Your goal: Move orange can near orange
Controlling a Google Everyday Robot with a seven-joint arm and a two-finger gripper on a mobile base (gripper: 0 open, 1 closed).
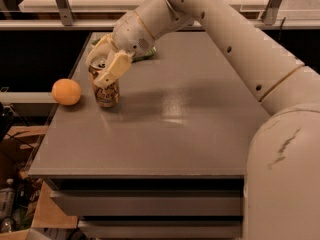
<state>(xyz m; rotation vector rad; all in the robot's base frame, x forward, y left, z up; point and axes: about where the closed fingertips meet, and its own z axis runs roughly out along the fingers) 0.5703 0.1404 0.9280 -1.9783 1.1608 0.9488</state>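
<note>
The grey table [175,129] carries the orange [66,92] at its left edge, the orange can [106,90] upright just beside it, clasped by the gripper [101,69], and a green bag [146,57] behind

Dim light is glinting off the gray tabletop [175,134]; cardboard boxes [47,211] are lying on the floor at left.

High camera beside the arm [235,49] looks down on the table [175,134]; fingers [113,69] clasp orange can [107,93] upper-left
</note>
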